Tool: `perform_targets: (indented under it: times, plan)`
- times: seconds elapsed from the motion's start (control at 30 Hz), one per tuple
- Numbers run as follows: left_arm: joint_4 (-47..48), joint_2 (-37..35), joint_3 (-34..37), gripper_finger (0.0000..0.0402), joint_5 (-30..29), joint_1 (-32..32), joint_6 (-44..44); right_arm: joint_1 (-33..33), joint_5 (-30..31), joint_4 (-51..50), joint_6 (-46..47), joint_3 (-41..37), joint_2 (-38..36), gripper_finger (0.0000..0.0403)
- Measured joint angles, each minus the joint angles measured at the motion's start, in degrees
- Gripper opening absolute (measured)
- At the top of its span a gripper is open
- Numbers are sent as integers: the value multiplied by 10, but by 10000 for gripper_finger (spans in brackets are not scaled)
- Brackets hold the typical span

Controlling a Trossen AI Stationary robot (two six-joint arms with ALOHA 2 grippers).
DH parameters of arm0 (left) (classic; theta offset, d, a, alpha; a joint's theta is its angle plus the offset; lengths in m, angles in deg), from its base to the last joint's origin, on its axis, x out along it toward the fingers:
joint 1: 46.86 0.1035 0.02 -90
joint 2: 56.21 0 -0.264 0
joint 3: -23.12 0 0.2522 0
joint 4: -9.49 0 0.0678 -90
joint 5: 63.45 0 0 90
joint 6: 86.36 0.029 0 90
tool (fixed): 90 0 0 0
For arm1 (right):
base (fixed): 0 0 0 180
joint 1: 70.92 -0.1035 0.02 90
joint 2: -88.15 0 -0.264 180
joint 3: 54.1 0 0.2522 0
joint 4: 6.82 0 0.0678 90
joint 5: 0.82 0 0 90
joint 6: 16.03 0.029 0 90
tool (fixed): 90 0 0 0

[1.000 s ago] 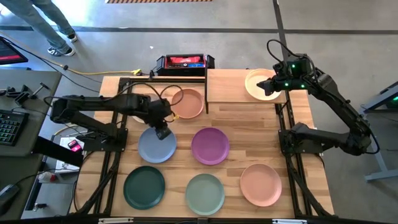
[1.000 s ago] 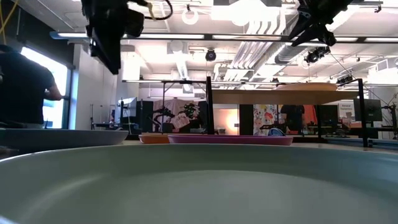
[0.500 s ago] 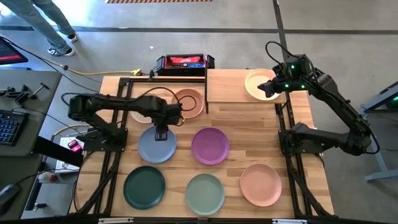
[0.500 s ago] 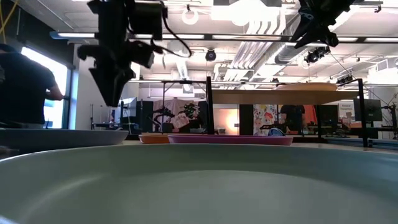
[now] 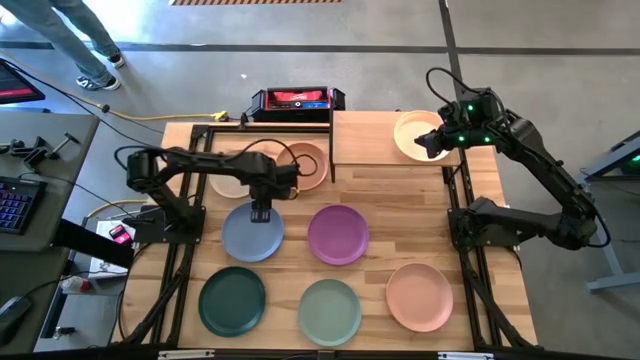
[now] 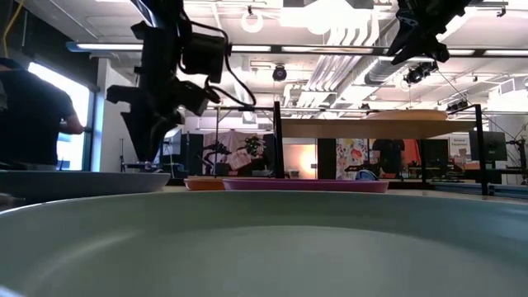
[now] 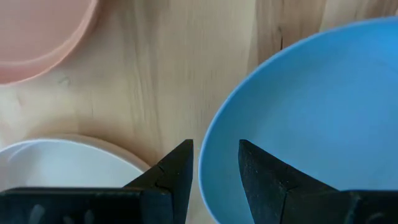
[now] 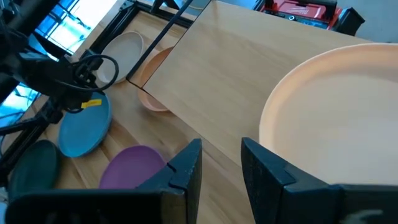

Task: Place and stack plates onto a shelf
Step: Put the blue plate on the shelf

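Note:
The blue plate (image 5: 252, 237) lies flat on the table's left half. My left gripper (image 5: 259, 208) points straight down over the plate's far rim (image 7: 208, 155). It is open, one finger inside the rim and one outside, and no touch shows. A cream plate (image 5: 412, 130) lies on the light-wood shelf (image 5: 370, 140) at the far right. My right gripper (image 8: 221, 146) hovers open at that plate's near edge and holds nothing.
Purple (image 5: 338, 233), dark green (image 5: 232, 300), sage green (image 5: 329, 308) and salmon (image 5: 420, 296) plates lie across the table's middle and near part. An orange-tan plate (image 5: 305, 165) and a pale plate (image 5: 225, 180) lie far left, beside the shelf's black post. A person stands beyond the table's left side.
My left gripper has come down onto the blue plate's far rim, turning about its own axis as it sank, and its fingers now stand either side of the rim. The plates have stayed where they were.

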Motion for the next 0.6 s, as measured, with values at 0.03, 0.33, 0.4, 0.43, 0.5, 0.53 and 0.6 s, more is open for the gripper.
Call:
perform_targets:
  times: [0.03, 0.33, 0.4, 0.43, 0.5, 0.53, 0.6]
  plan:
    - [0, 2, 0, 117, 0, 0, 5, 0, 0, 0, -4, 0, 0, 92]
    - [-2, 32, 0, 117, -7, 0, 21, 0, 0, -7, -5, 0, 0, 92]
    - [-4, 38, 0, 117, -14, 0, 21, 0, 0, -8, -5, 0, 0, 92]
    - [-4, 41, 0, 117, -14, 1, 21, 0, 0, -8, -5, 0, 0, 92]
    - [-4, 47, 0, 117, -14, 3, 21, 0, 0, -8, -5, 0, 0, 92]
    - [-4, 50, 0, 117, -14, 5, 21, 0, 0, -8, -5, 0, 0, 92]
    - [-5, 59, 0, 117, -15, 8, 21, 0, 0, -8, -5, 0, 0, 92]
